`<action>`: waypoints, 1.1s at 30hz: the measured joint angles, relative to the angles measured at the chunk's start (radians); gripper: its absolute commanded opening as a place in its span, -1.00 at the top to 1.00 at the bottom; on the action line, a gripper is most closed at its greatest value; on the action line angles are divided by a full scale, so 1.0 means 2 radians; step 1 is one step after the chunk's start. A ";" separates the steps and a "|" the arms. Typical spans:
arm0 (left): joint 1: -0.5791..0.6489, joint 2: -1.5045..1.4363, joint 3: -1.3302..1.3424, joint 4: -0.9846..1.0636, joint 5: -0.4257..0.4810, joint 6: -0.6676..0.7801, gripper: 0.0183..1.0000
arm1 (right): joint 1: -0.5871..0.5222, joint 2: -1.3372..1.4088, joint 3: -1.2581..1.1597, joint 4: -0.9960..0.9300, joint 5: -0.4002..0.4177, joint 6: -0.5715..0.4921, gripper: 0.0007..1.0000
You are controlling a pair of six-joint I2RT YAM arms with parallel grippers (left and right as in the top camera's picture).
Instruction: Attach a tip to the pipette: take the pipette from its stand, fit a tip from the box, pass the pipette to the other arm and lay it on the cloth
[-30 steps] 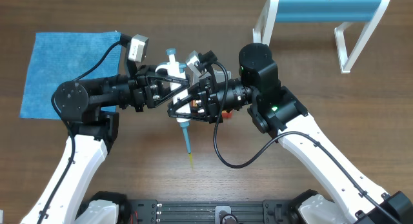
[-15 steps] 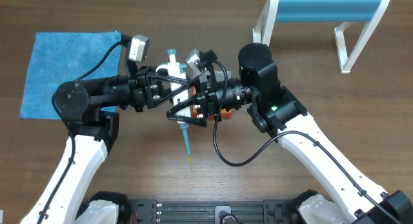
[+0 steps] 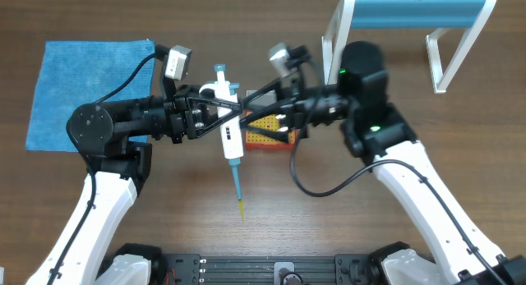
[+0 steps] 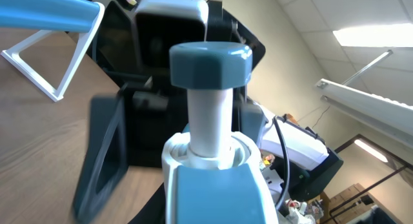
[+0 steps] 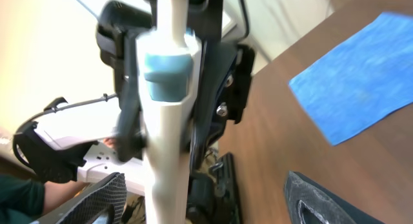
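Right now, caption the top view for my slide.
Left tool holds the tipped pipette; right tool open beside it.

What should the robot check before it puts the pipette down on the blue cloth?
1. The yellow tip sits on the end of the pipette: ok.
2. The left claw grips the pipette: ok.
3. The right claw is open, not gripping the pipette: ok.
4. The blue cloth lies flat with nothing on it: ok.
5. The yellow tip is pushed on tightly: cannot tell.
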 measured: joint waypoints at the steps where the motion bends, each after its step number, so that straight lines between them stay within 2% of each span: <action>1: 0.001 0.000 0.000 0.000 0.002 0.000 0.98 | -0.011 -0.004 0.000 0.000 -0.006 0.000 -0.61; 10: 0.040 0.000 0.002 0.000 0.048 -0.029 0.98 | -0.169 -0.030 0.000 0.017 -0.079 -0.006 -0.61; 16: 0.091 0.000 0.014 0.000 0.067 -0.026 0.98 | -0.240 -0.032 0.000 0.038 -0.093 -0.015 -0.61; 18: 0.112 0.000 0.015 0.000 0.072 -0.024 0.98 | -0.259 -0.032 0.000 0.021 -0.073 -0.021 -0.61; 19: 0.125 0.000 0.015 0.000 0.074 -0.022 0.99 | -0.267 -0.032 0.001 0.001 -0.055 -0.028 -0.61; 21: 0.149 0.001 0.015 -0.001 0.074 -0.015 0.98 | -0.277 -0.032 0.001 -0.066 0.009 -0.048 -0.61; 22: 0.156 0.002 0.016 -0.002 0.072 -0.006 0.98 | -0.275 -0.032 0.002 -0.121 0.070 -0.062 -0.61; 25: 0.167 0.006 0.017 -0.036 0.032 0.026 0.98 | -0.260 -0.031 0.000 -0.186 0.170 -0.088 -0.61; 26: 0.167 0.006 0.018 -0.062 0.009 0.041 0.98 | -0.247 -0.031 -0.001 -0.201 0.214 -0.100 -0.61; 33: 0.161 0.011 0.020 -0.245 -0.150 0.139 0.98 | -0.170 -0.036 -0.001 -0.226 0.390 -0.138 -0.80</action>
